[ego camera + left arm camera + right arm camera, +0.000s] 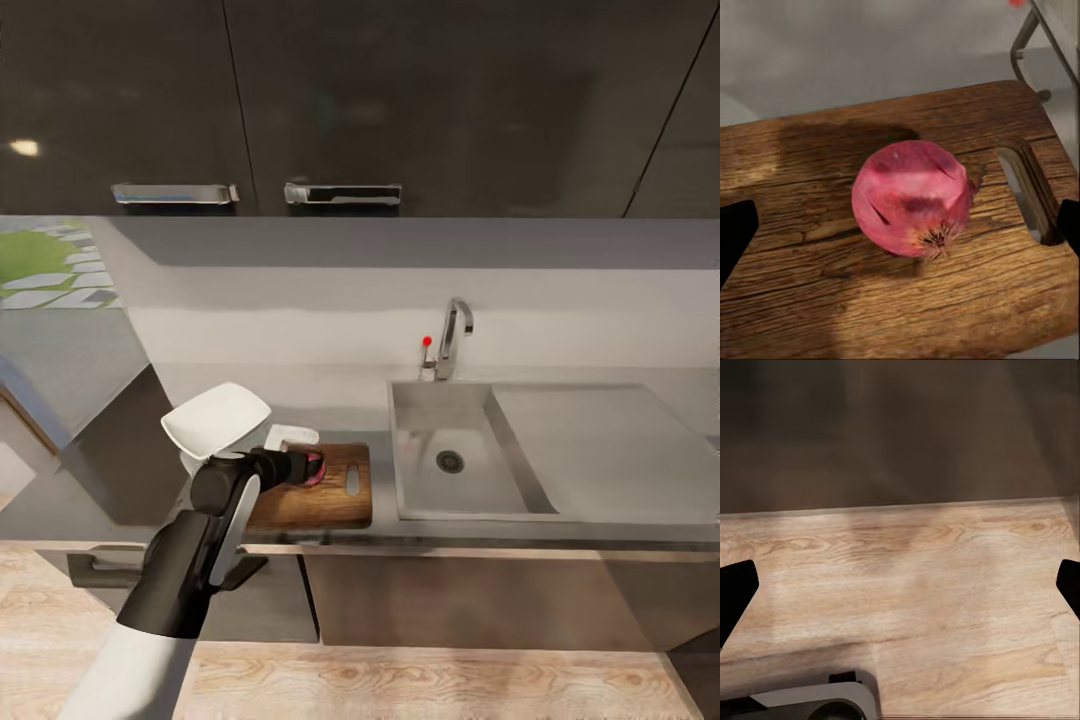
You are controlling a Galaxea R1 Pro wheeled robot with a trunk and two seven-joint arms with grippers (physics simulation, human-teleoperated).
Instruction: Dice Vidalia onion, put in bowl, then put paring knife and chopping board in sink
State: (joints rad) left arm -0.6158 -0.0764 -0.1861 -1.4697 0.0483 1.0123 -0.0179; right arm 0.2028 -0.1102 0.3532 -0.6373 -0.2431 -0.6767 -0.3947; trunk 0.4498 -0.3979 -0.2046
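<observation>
Left claw (900, 225): nearest the lens in the left wrist view; its two dark fingertips stand wide apart at either side, released, nothing between them touching them.
Vidalia onion (912, 198): directly ahead of the left claw, centred between the open fingertips, resting on the chopping board. In the head view it shows as a pink patch (315, 467) just past the end of the left arm.
Onion look: round, pinkish-red, whole and unpeeled, with a dry brown root tuft facing the wrist camera; no long axis to speak of, so approach angle matters little.
Chopping board (325, 495): dark grained wood, lying at the bench's front edge, just left of the sink; its oval slot handle (1027, 191) is at the short edge nearest the sink, beside the onion.
Nearer arm: the left, clearly. The right claw (900, 585) points at the wooden floor, its fingertips apart and empty.
Bowl (217, 417): white, square, just beyond the board's far left corner.
Sink (455, 460): grey basin, appears empty, tap at its back edge.
Judgement: the onion looks delivered to the board; fetching the knife should come next.
</observation>
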